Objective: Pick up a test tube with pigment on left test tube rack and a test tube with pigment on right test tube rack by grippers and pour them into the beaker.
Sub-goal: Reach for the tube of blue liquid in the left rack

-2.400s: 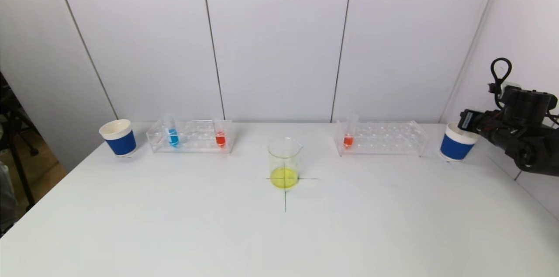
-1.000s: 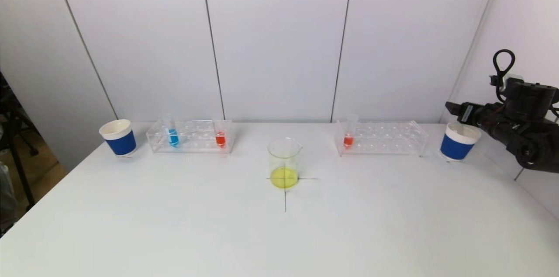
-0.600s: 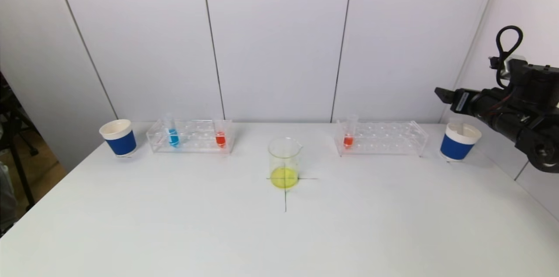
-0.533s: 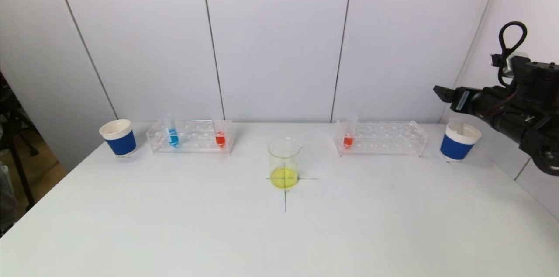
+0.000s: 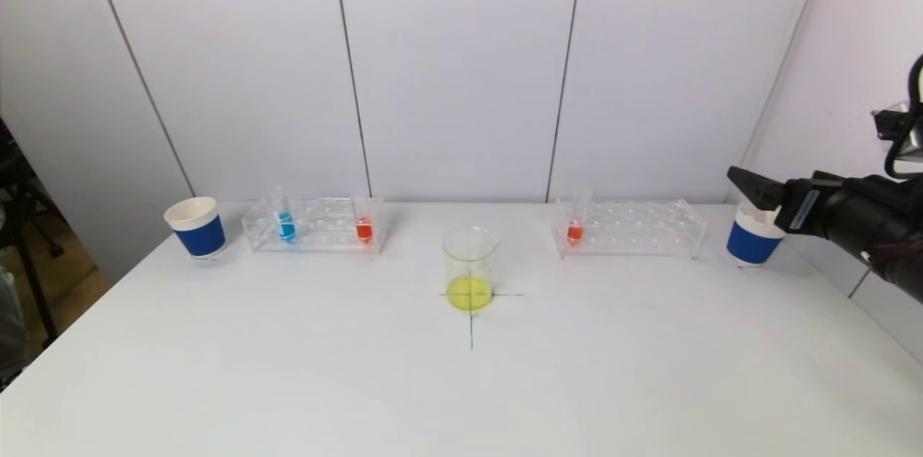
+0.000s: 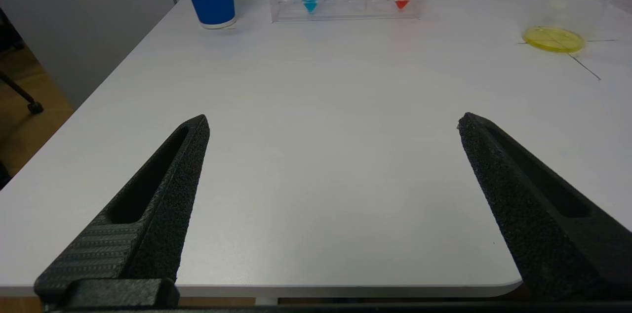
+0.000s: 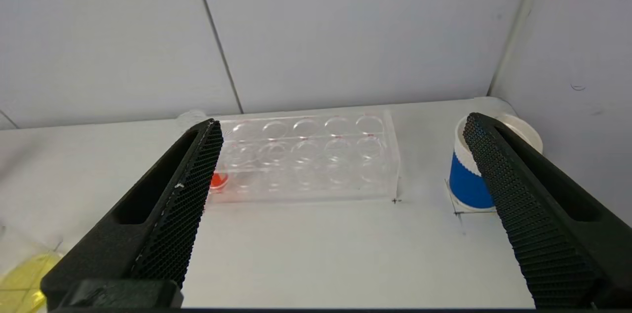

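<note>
On the white table a glass beaker with yellow liquid at its bottom stands on a drawn cross, between two clear racks set along the far edge. The left test tube rack holds a tube of blue pigment near its outer end and a tube of red pigment at the end nearer the beaker — both upright. The right test tube rack holds one tube of red-orange pigment at its end nearer the beaker, with the other holes bare as far as the clear plastic lets one judge. A blue paper cup stands just beyond the left rack's outer end, and a second blue paper cup stands beyond the right rack's. The right gripper hangs in the air in front of that second cup at the table's right side, its fingers spread wide and holding nothing, pointing toward the right rack. The left gripper hangs in the air at the table's near left edge, outside the head view, fingers likewise wide apart and empty, well apart from the left rack
</note>
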You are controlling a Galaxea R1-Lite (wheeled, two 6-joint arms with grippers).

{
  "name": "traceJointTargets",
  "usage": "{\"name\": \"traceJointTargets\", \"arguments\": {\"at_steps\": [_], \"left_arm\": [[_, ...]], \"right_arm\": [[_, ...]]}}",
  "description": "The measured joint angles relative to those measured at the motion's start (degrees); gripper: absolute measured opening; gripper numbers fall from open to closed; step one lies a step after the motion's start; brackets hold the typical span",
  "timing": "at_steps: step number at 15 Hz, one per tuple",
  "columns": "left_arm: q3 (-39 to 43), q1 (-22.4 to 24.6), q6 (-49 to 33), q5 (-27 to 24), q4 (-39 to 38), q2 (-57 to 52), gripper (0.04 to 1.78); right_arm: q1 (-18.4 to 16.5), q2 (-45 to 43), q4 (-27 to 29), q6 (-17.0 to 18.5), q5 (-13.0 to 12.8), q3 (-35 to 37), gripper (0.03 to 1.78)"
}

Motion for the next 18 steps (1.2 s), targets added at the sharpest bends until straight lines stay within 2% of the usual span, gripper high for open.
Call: {"name": "traceJointTargets", "arguments": {"at_steps": [2, 4, 12, 15, 18], "left_arm": [[0.0, 0.0, 0.0, 0.0, 0.0, 0.0, 1.76], [0.0, 0.0, 0.0, 0.0, 0.0, 0.0, 1.76], [0.0, 0.0, 0.0, 0.0, 0.0, 0.0, 1.76], [0.0, 0.0, 0.0, 0.0, 0.0, 0.0, 1.76], [0.0, 0.0, 0.0, 0.0, 0.0, 0.0, 1.76]], "right_arm": [[0.4, -4.9, -3.9, -0.2, 0.0, 5.6, 1.77], [0.3, -9.9, -5.6, -0.6, -0.3, 10.0, 1.77], [-2.5, -28.1, -4.2, -2.1, -0.6, 21.8, 1.77], [-2.9, -34.6, -0.1, -2.1, -0.6, 24.6, 1.77], [-2.9, -43.7, 9.2, -2.2, -0.4, 25.0, 1.77]]}}
